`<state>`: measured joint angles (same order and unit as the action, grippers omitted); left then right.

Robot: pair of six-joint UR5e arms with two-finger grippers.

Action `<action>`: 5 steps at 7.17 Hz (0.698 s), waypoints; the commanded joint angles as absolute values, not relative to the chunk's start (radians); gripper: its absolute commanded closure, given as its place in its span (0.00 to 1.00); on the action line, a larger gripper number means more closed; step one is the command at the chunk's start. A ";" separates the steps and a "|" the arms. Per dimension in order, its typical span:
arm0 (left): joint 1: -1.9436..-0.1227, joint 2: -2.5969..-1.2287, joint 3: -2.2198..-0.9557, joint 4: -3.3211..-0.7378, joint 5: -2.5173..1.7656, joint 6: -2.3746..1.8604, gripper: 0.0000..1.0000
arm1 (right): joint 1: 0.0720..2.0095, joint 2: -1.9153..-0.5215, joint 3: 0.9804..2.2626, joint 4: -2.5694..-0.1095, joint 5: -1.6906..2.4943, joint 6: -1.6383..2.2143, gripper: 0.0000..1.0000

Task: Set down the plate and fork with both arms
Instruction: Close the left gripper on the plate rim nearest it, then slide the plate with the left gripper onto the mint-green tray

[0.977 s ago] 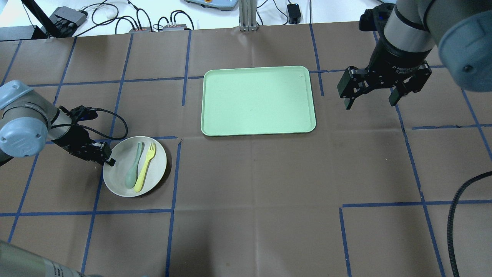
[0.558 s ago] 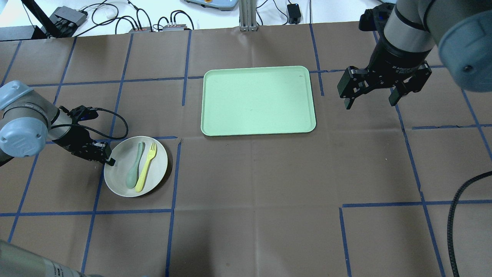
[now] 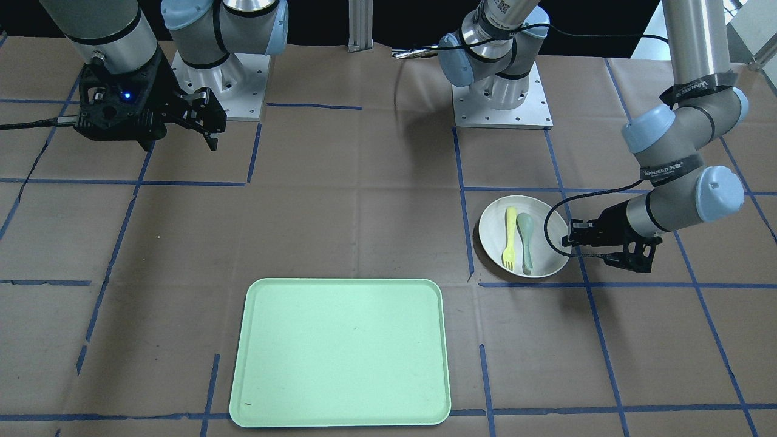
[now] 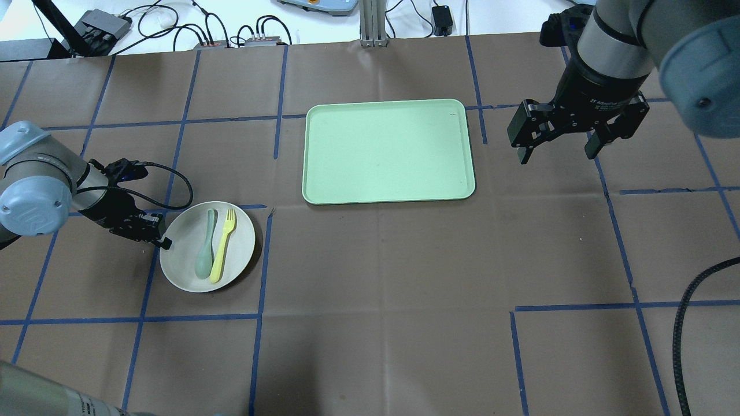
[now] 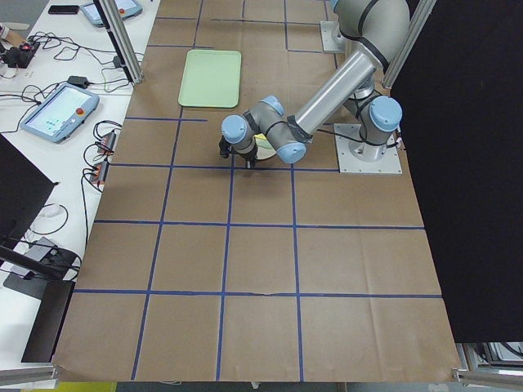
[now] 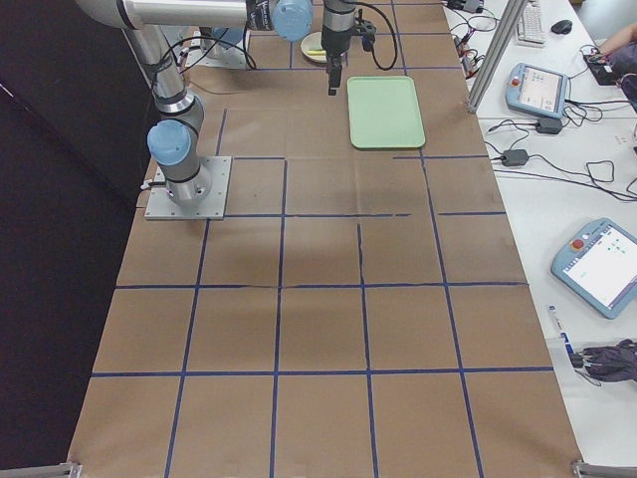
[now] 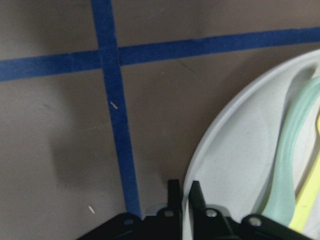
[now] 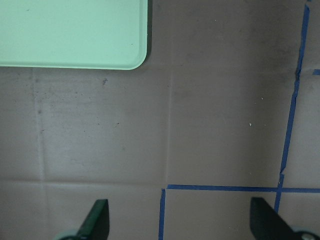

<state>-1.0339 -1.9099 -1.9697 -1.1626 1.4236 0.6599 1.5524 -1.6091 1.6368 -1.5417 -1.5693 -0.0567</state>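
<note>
The off-white plate (image 4: 238, 241) sits at the table's left with the pale-yellow fork (image 4: 222, 248) and a grey-green spoon (image 4: 204, 254) lying in it. My left gripper (image 4: 163, 241) is shut on the plate's left rim. In the left wrist view its fingers (image 7: 174, 192) pinch the edge of the plate (image 7: 235, 165). The front view shows the same grip (image 3: 570, 241) on the plate (image 3: 493, 233), with the fork (image 3: 510, 240) inside. My right gripper (image 4: 558, 151) hangs open and holds nothing, right of the tray; it also shows in the right wrist view (image 8: 181, 220).
The mint-green tray (image 4: 387, 151) lies at the table's centre back, and its corner shows in the right wrist view (image 8: 70, 30). Blue tape lines grid the brown table. Cables and boxes line the far edge. A black cable (image 4: 691, 323) hangs at the right.
The plate, with fork and spoon, has shifted slightly right and toward the tray, held by my left gripper. The right arm has barely moved.
</note>
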 commanded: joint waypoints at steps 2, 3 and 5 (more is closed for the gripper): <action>-1.034 -1.895 -1.964 -1.164 1.385 0.660 0.93 | 1.552 -1.609 1.637 -1.542 -1.569 -0.057 0.00; -1.040 -1.882 -1.956 -1.175 1.367 0.654 0.96 | 1.552 -1.609 1.637 -1.542 -1.569 -0.057 0.00; -1.054 -1.856 -1.941 -1.207 1.324 0.643 1.00 | 1.552 -1.609 1.637 -1.542 -1.569 -0.057 0.00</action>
<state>-1.0477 -1.8716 -1.9501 -1.1859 1.3440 0.6486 1.5524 -1.6091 1.6368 -1.5416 -1.5693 -0.0568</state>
